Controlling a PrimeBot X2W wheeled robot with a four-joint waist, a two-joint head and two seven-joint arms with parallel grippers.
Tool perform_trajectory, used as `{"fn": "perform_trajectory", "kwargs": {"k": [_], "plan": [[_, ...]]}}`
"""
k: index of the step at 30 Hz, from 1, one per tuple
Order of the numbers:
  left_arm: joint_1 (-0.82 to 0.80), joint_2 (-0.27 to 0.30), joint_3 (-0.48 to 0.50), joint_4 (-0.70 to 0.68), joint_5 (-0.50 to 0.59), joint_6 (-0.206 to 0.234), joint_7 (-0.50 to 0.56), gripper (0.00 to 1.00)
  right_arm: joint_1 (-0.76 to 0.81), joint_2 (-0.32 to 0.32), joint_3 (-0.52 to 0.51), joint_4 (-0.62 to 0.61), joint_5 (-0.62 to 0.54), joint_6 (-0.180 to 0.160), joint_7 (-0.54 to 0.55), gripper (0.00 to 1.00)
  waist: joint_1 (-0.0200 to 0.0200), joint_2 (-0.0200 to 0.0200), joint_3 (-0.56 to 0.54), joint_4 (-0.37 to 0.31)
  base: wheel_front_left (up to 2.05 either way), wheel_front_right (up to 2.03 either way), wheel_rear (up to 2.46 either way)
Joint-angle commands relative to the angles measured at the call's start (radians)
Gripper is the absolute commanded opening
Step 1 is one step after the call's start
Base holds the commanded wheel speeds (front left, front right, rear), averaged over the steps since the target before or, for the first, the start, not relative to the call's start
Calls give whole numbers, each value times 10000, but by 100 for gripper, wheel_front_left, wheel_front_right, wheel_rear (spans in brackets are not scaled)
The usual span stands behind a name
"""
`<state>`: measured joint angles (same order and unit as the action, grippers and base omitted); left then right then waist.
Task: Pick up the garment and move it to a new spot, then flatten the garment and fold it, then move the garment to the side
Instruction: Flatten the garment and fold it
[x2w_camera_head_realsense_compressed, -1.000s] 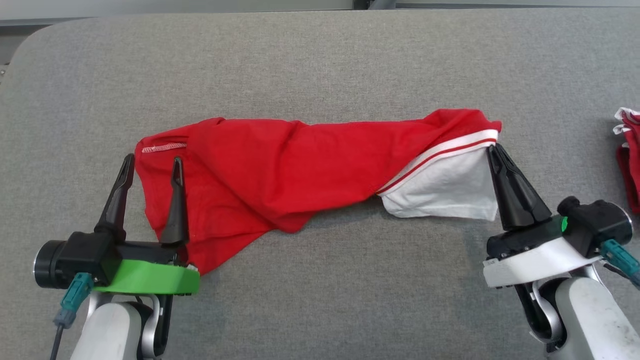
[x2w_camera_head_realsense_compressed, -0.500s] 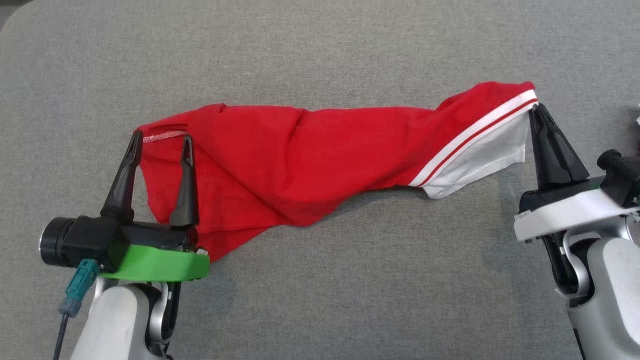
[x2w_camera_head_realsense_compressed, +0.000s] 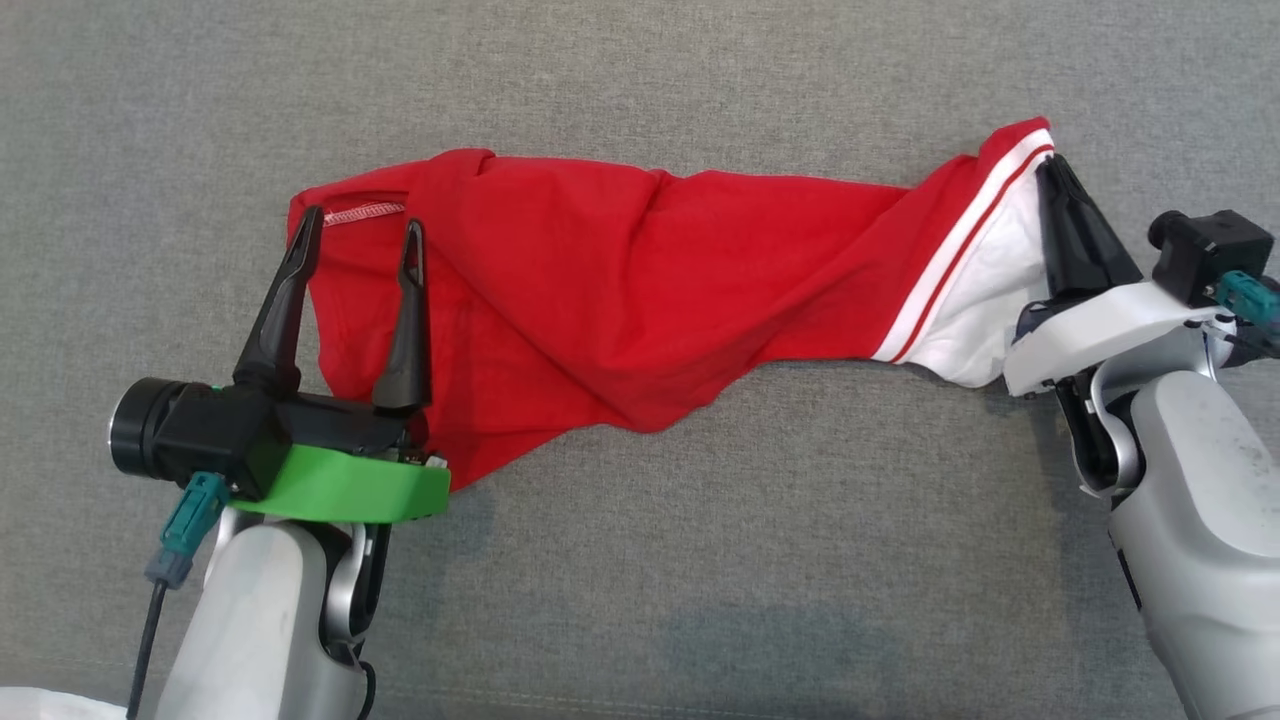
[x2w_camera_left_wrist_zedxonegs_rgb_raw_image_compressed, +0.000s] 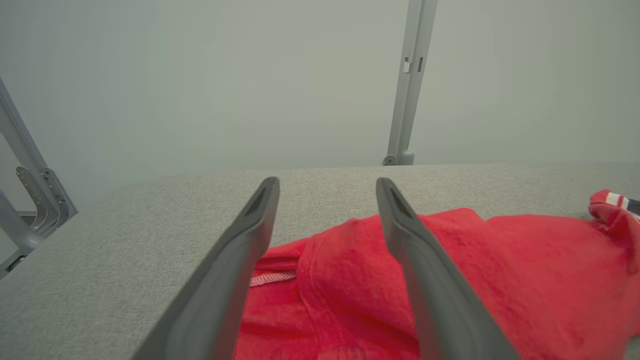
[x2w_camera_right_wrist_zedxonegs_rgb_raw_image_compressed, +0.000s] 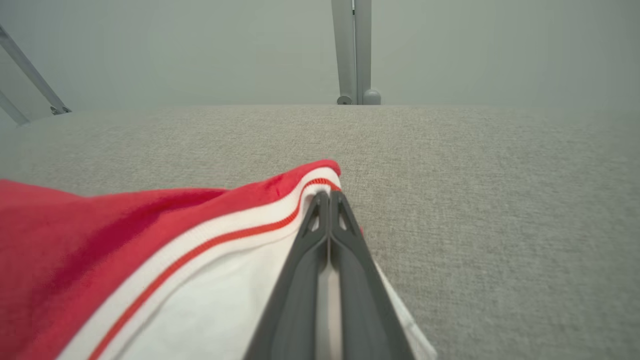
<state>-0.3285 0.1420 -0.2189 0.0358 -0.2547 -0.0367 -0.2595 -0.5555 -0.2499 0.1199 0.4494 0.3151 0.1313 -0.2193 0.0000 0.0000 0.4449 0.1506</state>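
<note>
The red garment (x2w_camera_head_realsense_compressed: 620, 260) lies crumpled and drawn out sideways across the grey table (x2w_camera_head_realsense_compressed: 700, 560). Its right end is white with a red-and-white stripe. My right gripper (x2w_camera_head_realsense_compressed: 1045, 165) is shut on that striped end; in the right wrist view the closed fingertips (x2w_camera_right_wrist_zedxonegs_rgb_raw_image_compressed: 328, 196) pinch the hem of the garment (x2w_camera_right_wrist_zedxonegs_rgb_raw_image_compressed: 150, 240). My left gripper (x2w_camera_head_realsense_compressed: 362, 220) is open above the garment's left end, one finger outside the cloth's edge and one over it. In the left wrist view the spread left gripper (x2w_camera_left_wrist_zedxonegs_rgb_raw_image_compressed: 326, 182) hovers over the garment (x2w_camera_left_wrist_zedxonegs_rgb_raw_image_compressed: 475, 280) with nothing held.
The grey padded table (x2w_camera_left_wrist_zedxonegs_rgb_raw_image_compressed: 100, 260) extends beyond the garment on all sides. A metal post (x2w_camera_left_wrist_zedxonegs_rgb_raw_image_compressed: 407, 80) stands behind its far edge, and a metal frame (x2w_camera_left_wrist_zedxonegs_rgb_raw_image_compressed: 30, 200) at the far left. A white scrap (x2w_camera_head_realsense_compressed: 40, 705) shows at the lower left corner.
The head camera has tilted down. My right gripper has pulled the striped end farther right and away from me, stretching the garment out. The left gripper has stayed open over the left end.
</note>
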Motion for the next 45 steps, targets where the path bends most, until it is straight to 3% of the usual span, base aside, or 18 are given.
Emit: {"fn": "perform_trajectory", "kwargs": {"k": [1,2,8,18,34,45], "plan": [[-171,-40,51,43,70,-58,-40,100,-167,12,109,216,74,-12,-140,76,0,0,-11,4,0,0,0],[-177,-64,68,84,106,-78,-40,100,-210,41,199,376,107,-12,-198,100,0,0,-58,-32,0,0,0],[90,-120,236,250,218,-160,-38,100,241,222,257,422,-17,-12,-461,100,0,0,-515,-331,0,0,0],[838,46,667,411,325,-84,-38,100,2183,679,-649,-1772,-667,-12,-480,100,0,0,-1512,-1013,0,0,0],[2585,261,620,407,220,134,182,100,4707,1178,-1146,-3228,-1071,-12,-97,100,0,0,-3205,-1572,0,0,0],[2869,351,535,36,180,292,490,100,4977,1284,-1265,-3677,-1083,-12,129,100,0,0,-3242,-1611,0,0,0]]}}
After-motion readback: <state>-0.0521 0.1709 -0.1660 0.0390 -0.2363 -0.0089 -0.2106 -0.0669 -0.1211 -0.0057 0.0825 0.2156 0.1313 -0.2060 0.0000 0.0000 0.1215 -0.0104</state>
